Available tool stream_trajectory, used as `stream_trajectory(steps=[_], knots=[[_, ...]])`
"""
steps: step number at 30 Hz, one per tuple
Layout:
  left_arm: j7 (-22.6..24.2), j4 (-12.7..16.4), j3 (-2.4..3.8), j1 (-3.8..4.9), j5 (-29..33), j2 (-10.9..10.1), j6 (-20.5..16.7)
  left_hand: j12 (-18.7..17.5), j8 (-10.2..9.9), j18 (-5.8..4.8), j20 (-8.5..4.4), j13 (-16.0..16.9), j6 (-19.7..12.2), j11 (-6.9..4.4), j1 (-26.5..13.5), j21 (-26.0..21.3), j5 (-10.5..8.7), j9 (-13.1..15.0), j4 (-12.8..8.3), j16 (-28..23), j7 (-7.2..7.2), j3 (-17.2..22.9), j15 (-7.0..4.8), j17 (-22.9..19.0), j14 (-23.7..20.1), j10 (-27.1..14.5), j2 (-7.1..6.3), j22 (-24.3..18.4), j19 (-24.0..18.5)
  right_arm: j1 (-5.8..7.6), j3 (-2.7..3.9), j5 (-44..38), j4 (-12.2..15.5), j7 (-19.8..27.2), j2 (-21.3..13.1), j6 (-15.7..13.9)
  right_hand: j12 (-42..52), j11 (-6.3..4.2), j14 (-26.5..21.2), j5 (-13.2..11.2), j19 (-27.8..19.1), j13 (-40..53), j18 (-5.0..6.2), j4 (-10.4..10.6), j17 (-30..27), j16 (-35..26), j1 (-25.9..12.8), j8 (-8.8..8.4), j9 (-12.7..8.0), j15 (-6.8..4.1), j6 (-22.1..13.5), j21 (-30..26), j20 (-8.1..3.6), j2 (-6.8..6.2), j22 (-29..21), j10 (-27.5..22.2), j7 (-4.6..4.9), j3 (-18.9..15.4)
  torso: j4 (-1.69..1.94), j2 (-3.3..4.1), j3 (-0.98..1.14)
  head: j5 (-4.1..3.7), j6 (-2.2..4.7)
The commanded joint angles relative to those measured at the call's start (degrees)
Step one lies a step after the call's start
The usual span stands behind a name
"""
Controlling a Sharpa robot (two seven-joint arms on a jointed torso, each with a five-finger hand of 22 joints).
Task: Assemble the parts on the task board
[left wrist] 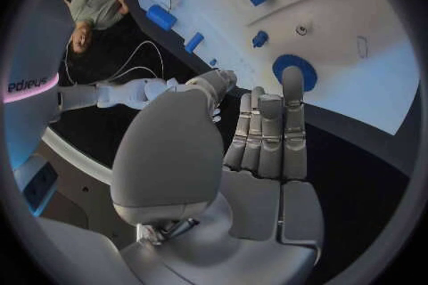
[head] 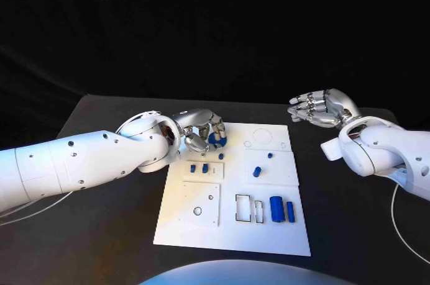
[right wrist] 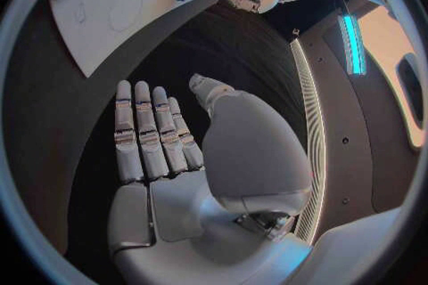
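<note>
Task board (head: pixel 235 235) lies at the centre of the black table (head: pixel 99 235), long axis running from 6 o'clock to 12 o'clock. Left hand (head: pixel 199 131) hovers over the board's 11 o'clock corner, directly above a round blue disc part (left wrist: pixel 294 70). In the left wrist view its fingers (left wrist: pixel 269 132) lie straight and side by side, thumb apart, nothing held — one fingertip sits at or just over the disc; contact cannot be confirmed. Right hand (head: pixel 320 108) hangs off the board at 1 o'clock, above bare table, fingers extended and slightly parted, holding nothing.

Remaining parts: two small blue pegs (head: pixel 198 168) at 9 o'clock of the board's centre, three more small parts (head: pixel 257 171) near centre, and two blue cylinders (head: pixel 282 210) at 4 o'clock beside empty rectangular slots (head: pixel 243 207).

Fault risks from this position:
- Descent with fingers together may push the disc sideways rather than enclose it — widen the thumb gap first.
- The nearby pegs lie under the left forearm's path; a low sweep could knock them over or off the board.
- Pressure at the board's corner could shift the whole plate.
</note>
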Motion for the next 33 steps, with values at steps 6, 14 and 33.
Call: stream_trajectory(steps=[6,14,33], knots=[[1.6,-1.3,-0.29,-0.46,-16.7,1.7,5.8,-2.0,-1.8,0.36,-0.31,-2.6,2.3,-0.2,1.8,1.8,-0.27,-1.9,0.2,2.8,-0.28,-1.8,-0.8,0.3,0.9,-0.6,-0.02,2.5,0.5,-0.26,-0.04,-0.7,0.1,0.5,0.0,0.7,-0.4,0.41,0.1,0.3,-0.3,0.0,0.3,-0.1,-0.1,-0.3,-0.4,-0.25,-0.1,0.45,-0.4,-0.2,0.25,0.14,0.0,-0.1,2.11,-0.3,-0.01,0.0,-0.02,-0.04,0.12],[0.9,-2.3,-0.36,-0.55,-19.8,3.0,8.3,-3.2,-3.0,-0.08,-0.39,-4.2,3.6,-0.22,2.2,3.9,-0.23,-3.0,1.0,4.5,-0.17,-2.8,-0.85,0.5,1.6,-0.5,0.03,4.9,1.5,-0.32,-0.05,-0.7,0.1,0.5,0.1,0.7,-0.4,0.41,0.1,0.3,-0.3,0.0,0.31,-0.2,-0.2,-0.4,-0.3,-0.28,-0.1,0.46,-0.4,-0.2,0.26,0.17,-0.1,-0.1,2.11,-0.3,-0.03,0.02,-0.04,-0.23,0.17],[1.4,-4.8,-0.37,-0.98,-20.6,5.8,9.8,-7.3,-6.6,-0.78,-0.47,-8.7,7.8,-0.59,5.6,8.9,-0.17,-5.4,2.8,8.3,-0.05,-1.4,-1.14,0.1,2.9,4.0,0.8,10.5,3.5,-0.34,-0.05,-0.7,0.1,0.5,0.3,0.8,-0.4,0.43,0.2,0.3,-0.4,0.0,0.32,-0.3,-0.2,-0.4,-0.3,-0.32,-0.1,0.47,-0.4,-0.2,0.28,0.2,-0.2,-0.1,2.13,-0.3,-0.02,0.04,0.02,-0.32,-0.1]])
